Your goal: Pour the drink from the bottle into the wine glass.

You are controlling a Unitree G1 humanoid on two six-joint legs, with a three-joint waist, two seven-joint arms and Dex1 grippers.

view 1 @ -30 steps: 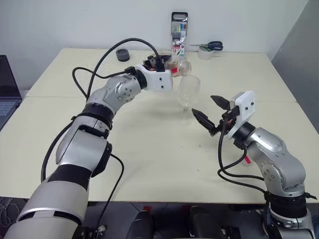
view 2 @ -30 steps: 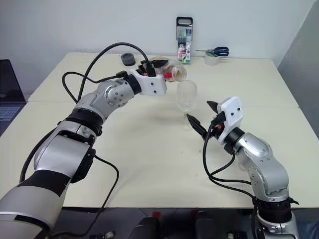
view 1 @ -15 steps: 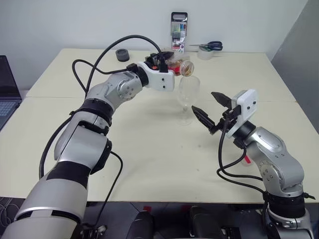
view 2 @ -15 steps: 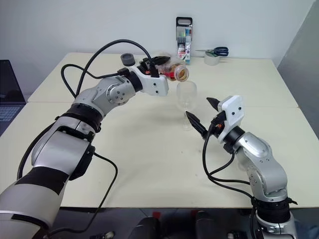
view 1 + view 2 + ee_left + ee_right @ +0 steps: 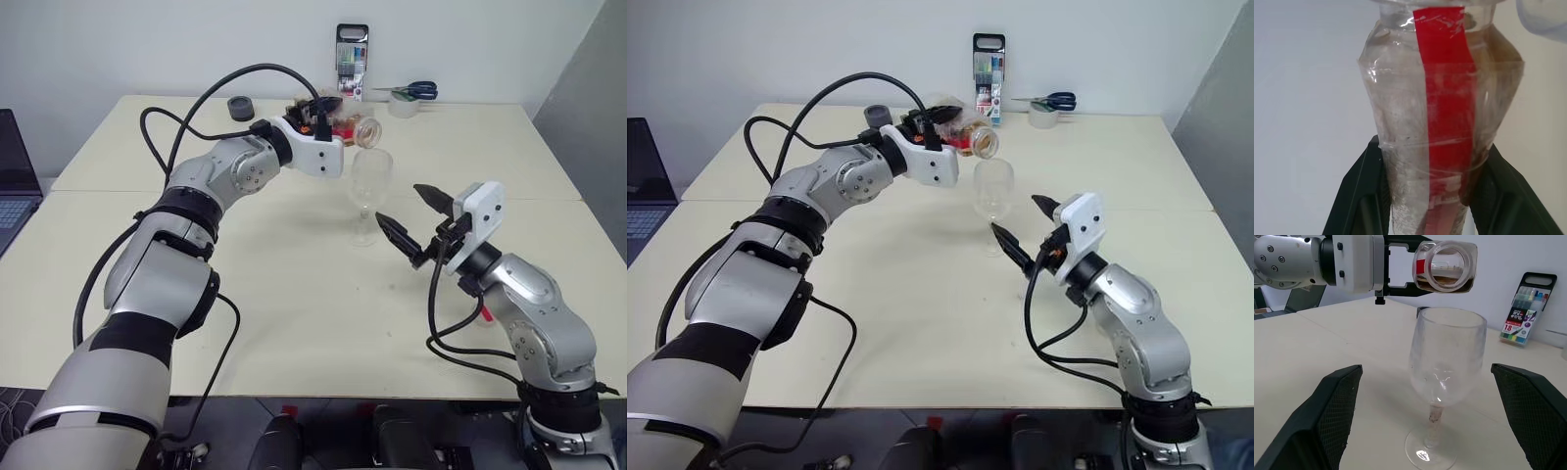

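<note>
My left gripper [image 5: 326, 121] is shut on the bottle [image 5: 351, 128], a clear plastic one with a red label stripe [image 5: 1442, 88]. The bottle lies almost level, and its uncapped mouth [image 5: 1445, 265] hangs just above the rim of the wine glass [image 5: 369, 191]. Amber drink [image 5: 1442, 284] pools along the bottle's lower side. I see no stream, and the glass bowl [image 5: 1445, 352] looks empty. The glass stands upright on the table [image 5: 294, 284]. My right gripper [image 5: 404, 208] is open just right of the glass, at stem height, and not touching it.
At the table's far edge stand a marker pack [image 5: 353, 64], scissors [image 5: 416, 91] on a white roll, and a dark tape roll [image 5: 240, 106]. A laptop [image 5: 15, 186] sits at the far left. A small red thing [image 5: 483, 313] lies behind my right arm.
My left wrist has rolled a little, turning the bottle with it, and its mouth sits slightly higher over the glass rim. My right gripper has stayed put and open.
</note>
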